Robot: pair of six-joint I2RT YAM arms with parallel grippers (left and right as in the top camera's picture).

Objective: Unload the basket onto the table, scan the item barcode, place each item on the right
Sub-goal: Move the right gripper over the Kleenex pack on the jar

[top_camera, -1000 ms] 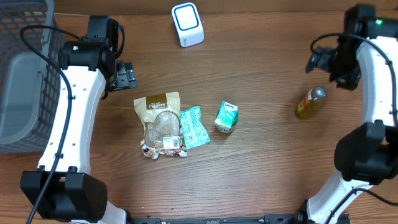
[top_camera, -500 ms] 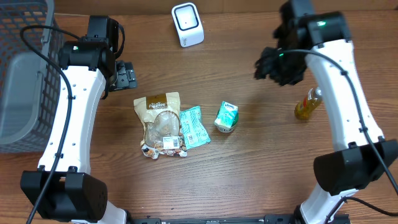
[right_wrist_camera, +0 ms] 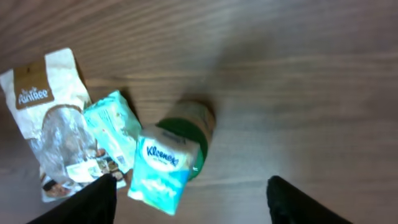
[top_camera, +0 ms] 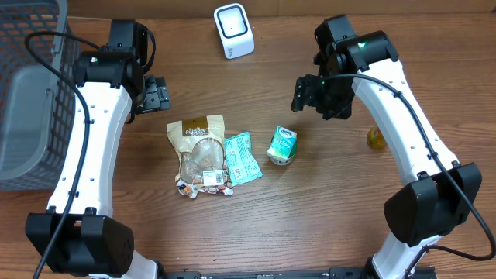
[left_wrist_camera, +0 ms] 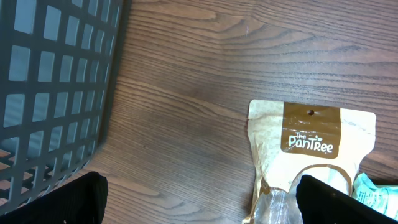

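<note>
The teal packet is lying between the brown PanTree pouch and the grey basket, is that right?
Not quite. The teal packet lies between the brown PanTree pouch and the Kleenex pack, on the side away from the grey basket. The overhead view shows it.

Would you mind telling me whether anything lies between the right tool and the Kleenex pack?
Nothing visible does. The right tool hangs open over bare table, up and right of the Kleenex pack in the overhead view. The teal packet and snack pouch lie on the pack's far side.
</note>
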